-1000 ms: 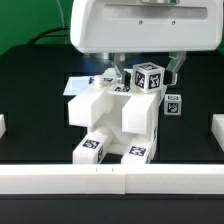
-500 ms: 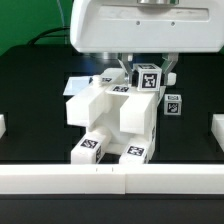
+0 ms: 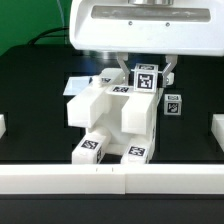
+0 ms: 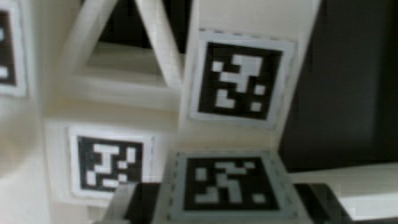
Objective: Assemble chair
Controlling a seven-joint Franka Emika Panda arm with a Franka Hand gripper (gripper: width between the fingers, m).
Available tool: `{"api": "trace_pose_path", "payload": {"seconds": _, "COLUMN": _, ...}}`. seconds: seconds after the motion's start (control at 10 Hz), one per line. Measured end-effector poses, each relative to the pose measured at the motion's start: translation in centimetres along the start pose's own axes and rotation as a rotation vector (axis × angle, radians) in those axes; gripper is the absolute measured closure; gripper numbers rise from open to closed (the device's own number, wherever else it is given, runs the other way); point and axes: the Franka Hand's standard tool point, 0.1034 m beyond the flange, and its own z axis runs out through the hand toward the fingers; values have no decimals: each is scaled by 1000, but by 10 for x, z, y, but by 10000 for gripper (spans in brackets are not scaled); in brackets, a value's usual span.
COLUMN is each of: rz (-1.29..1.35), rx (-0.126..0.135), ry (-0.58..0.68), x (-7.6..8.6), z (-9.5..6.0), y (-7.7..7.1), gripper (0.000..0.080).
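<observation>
White gripper (image 3: 149,72) pointing straight down, fingers (image 3: 172,67) clamped on chair cube (image 3: 148,80)

The small cube (image 3: 148,77) stands above and behind the seat block (image 3: 105,112).
</observation>
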Motion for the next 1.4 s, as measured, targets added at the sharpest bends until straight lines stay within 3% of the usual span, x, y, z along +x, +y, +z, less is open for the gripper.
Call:
{"api": "trace_pose_path", "payload": {"seconds": 0.5, "rz": 448, "rx": 9, "ry": -6, "x": 0, "z": 0, "y": 0, "gripper": 528}}
{"api": "trace_pose_path", "payload": {"seconds": 1.1, "rz": 783, "rx": 21, "ry": -16, "x": -1, "z": 1, "y": -2, "gripper": 528}}
{"api": "trace_pose_path", "payload": {"seconds": 1.2, "rz": 762, "rx": 21, "ry": -16, "x": -1, "z": 1, "y": -3, "gripper": 445}}
{"api": "trace_pose_path", "payload": {"seconds": 1.3, "rz": 724, "rx": 21, "ry": -15, "x": -1, "z": 1, "y": -3, "gripper": 308}}
{"api": "trace_pose_path", "payload": {"seconds": 1.4, "rz": 700, "rx": 21, "ry": -16, "x": -1, "z": 1, "y": -3, "gripper": 308}}
